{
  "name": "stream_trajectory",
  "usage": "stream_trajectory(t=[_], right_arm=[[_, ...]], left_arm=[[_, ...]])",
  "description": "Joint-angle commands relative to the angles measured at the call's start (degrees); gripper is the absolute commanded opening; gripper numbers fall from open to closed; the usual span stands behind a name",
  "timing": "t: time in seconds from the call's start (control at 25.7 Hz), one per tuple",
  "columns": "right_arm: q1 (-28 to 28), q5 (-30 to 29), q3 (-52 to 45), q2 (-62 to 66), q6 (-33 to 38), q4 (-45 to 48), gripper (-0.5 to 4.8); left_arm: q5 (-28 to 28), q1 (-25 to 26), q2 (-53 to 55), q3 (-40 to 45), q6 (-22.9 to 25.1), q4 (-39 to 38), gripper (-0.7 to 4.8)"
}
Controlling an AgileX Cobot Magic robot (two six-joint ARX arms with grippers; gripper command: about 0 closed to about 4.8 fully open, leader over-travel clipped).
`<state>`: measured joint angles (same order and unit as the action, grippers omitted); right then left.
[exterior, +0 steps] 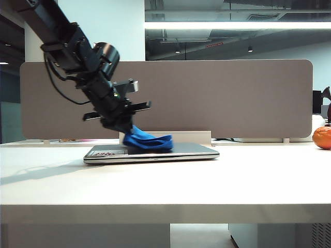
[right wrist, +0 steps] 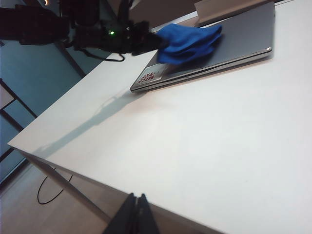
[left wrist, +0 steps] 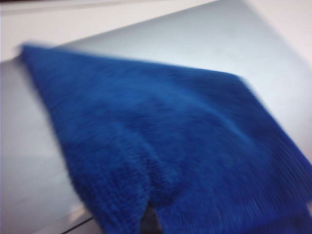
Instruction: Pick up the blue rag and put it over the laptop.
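Observation:
The silver-grey laptop [exterior: 181,152] lies shut on the white table [exterior: 155,186], with a white sticker [right wrist: 151,77] bearing red marks near one corner. My left gripper [exterior: 124,129] reaches down from the upper left and is shut on one end of the blue rag [exterior: 150,140]. The rag's free end rests bunched on the lid. In the left wrist view the blue rag [left wrist: 161,141] spreads over the laptop [left wrist: 195,44] and hides the jaws. My right gripper [right wrist: 137,207] is shut and empty, off the table's near edge, far from the laptop [right wrist: 239,36].
A long white bar [exterior: 194,136] lies just behind the laptop, in front of a grey partition screen [exterior: 217,98]. An orange round object [exterior: 322,137] sits at the table's far right. The table edge [right wrist: 73,168] drops to the floor near my right gripper.

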<state>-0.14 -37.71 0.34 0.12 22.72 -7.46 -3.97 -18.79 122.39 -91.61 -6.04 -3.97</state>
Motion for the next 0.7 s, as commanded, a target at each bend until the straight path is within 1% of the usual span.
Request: stream_trajectory(t=[0.04, 0.19, 0.23, 0.27, 0.31, 0.35, 0.39, 0.54, 0.58, 0.66, 0.7], right_arm=[[0.02, 0.37, -0.24, -0.13, -0.22, 0.66, 0.23], [0.02, 0.35, -0.24, -0.13, -0.22, 0.66, 0.23], [0.02, 0.31, -0.24, -0.13, -0.22, 0.66, 0.23], [0.02, 0.33, -0.22, -0.13, -0.22, 0.66, 0.23], [0.02, 0.31, -0.24, -0.13, -0.2, 0.66, 0.23], [0.02, 0.31, -0.24, -0.13, -0.22, 0.66, 0.23], [0.04, 0.31, -0.24, -0.13, -0.22, 0.66, 0.23], [0.02, 0.31, -0.24, -0.13, -0.22, 0.66, 0.23], [0.02, 0.31, -0.22, -0.13, -0.22, 0.66, 0.22], [0.02, 0.31, -0.24, -0.13, -0.22, 0.66, 0.22], [0.02, 0.31, -0.24, -0.13, -0.22, 0.66, 0.22]], left_arm=[[-0.31, 1.05, -0.44, -0.22, -0.39, -2.23, -0.06], [-0.57, 1.86, -0.44, -0.2, -0.39, -2.71, -0.04], [-0.61, 2.1, -0.44, -0.22, -0.39, -2.64, 0.15], [-1.25, 2.14, -0.44, -0.22, -0.39, -2.78, 0.99], [-1.22, 2.14, -0.44, -0.22, -0.39, -2.99, 1.6], [-1.18, 2.14, -0.44, -0.22, -0.39, -3.3, 1.95], [-1.18, 2.14, -0.44, -0.22, -0.37, -3.58, 2.15], [-1.2, 2.14, -0.48, -0.22, -0.37, -4.85, 2.21], [-1.2, 2.14, -0.48, -0.24, -0.37, -5.62, 2.3], [-1.2, 2.14, -0.5, -0.5, -0.37, -7.61, 2.83], [-1.2, 2.14, -0.5, -0.76, -0.37, -9.09, 3.23]])
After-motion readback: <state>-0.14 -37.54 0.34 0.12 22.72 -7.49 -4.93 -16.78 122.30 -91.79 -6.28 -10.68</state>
